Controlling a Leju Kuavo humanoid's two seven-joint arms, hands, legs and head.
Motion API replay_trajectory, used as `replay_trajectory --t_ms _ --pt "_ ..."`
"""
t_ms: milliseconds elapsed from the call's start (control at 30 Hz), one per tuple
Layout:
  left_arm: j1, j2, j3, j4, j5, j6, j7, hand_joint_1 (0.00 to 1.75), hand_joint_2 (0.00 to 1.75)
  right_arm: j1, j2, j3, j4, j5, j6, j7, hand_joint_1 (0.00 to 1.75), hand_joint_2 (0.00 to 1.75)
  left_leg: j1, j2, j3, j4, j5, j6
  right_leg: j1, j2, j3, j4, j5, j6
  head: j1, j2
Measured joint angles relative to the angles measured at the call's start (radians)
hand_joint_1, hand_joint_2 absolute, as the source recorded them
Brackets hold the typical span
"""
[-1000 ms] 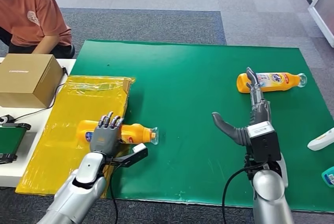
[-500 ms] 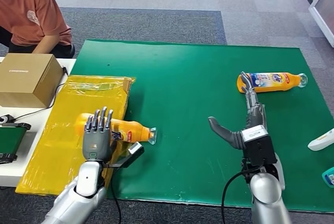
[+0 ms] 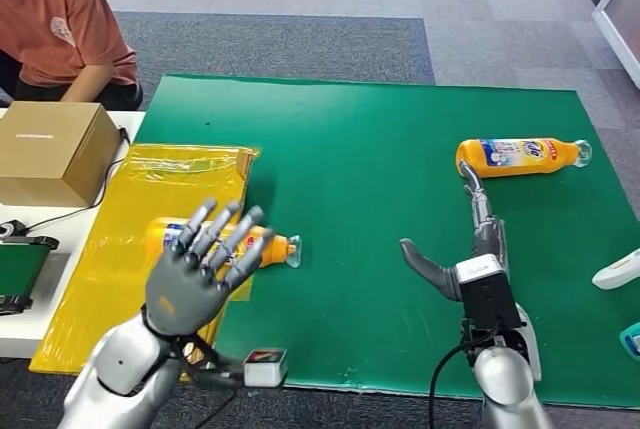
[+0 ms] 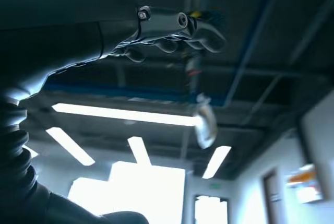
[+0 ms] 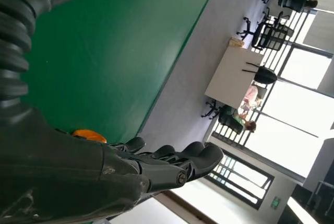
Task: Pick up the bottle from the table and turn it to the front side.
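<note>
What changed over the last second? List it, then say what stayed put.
The left hand lifted off the near orange bottle, pulled back toward the robot and now hovers open with fingers spread, holding nothing. The right hand only sank a little near the far bottle. Both bottles still lie on their sides; the yellow bag and cardboard box are unmoved.

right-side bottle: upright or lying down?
Lying down. The orange bottle rests on its side on the green mat, cap toward the mat's right edge.

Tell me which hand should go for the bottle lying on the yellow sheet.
The left hand, probably. It hovers open on the same side as that bottle on the yellow sheet, while the right hand sits across the green mat near the other bottle.
</note>
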Motion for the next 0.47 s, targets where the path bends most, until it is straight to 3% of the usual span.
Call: replay_trajectory --t_ms 33,67,167,267,333,400,467 --pt "0.037 -0.033 0.031 -0.032 0.077 0.0 -0.099 0.0 1.75 0.01 0.0 0.001 -0.004 0.004 -0.006 0.002 0.0 1.75 0.0 0.0 0.0 0.0 0.0 0.0 0.0 0.0 0.0 0.0 0.0 0.001 0.0 0.0" --pt "0.075 -0.064 0.05 -0.054 0.182 0.0 -0.147 0.0 1.75 0.022 -0.001 0.001 -0.01 0.008 -0.01 0.003 0.0 1.75 0.0 0.0 0.0 0.0 -0.001 0.001 0.0 0.0 0.0 -0.001 -0.001 0.001 0.0 0.0" --pt "0.162 -0.129 0.071 -0.089 0.533 -0.001 -0.088 0.0 1.75 0.056 -0.001 0.002 -0.036 0.016 -0.015 0.002 0.0 1.75 0.0 0.0 0.0 0.0 -0.001 0.001 0.0 -0.001 0.0 0.0 -0.001 0.001 0.0 0.0" --pt "0.194 -0.14 0.071 -0.117 0.773 -0.039 -0.016 0.0 1.75 0.079 -0.001 0.004 -0.061 -0.009 0.007 -0.019 0.0 1.75 0.001 -0.001 0.0 0.0 0.0 0.0 0.001 -0.001 0.001 0.0 -0.001 0.001 0.0 0.0" --pt "0.203 -0.127 0.064 -0.134 1.046 -0.145 0.001 0.0 1.75 0.092 0.0 0.018 -0.079 -0.096 0.079 -0.055 0.0 1.75 0.002 -0.001 0.001 -0.001 0.0 -0.001 0.002 -0.001 0.001 0.0 -0.001 0.0 0.0 0.0" --pt "0.211 -0.114 0.077 -0.142 1.348 -0.31 -0.01 0.0 1.75 0.098 0.0 0.047 -0.086 -0.235 0.193 -0.087 0.0 1.75 0.002 -0.001 0.001 -0.001 0.001 -0.001 0.002 -0.001 0.001 0.0 -0.001 -0.001 0.0 0.0" --pt "0.217 -0.109 0.099 -0.142 1.503 -0.435 -0.027 0.0 1.75 0.096 0.0 0.075 -0.086 -0.329 0.27 -0.102 0.0 1.75 0.002 -0.001 0.001 -0.001 0.001 -0.001 0.002 -0.001 0.001 0.0 0.0 -0.001 0.0 0.0"
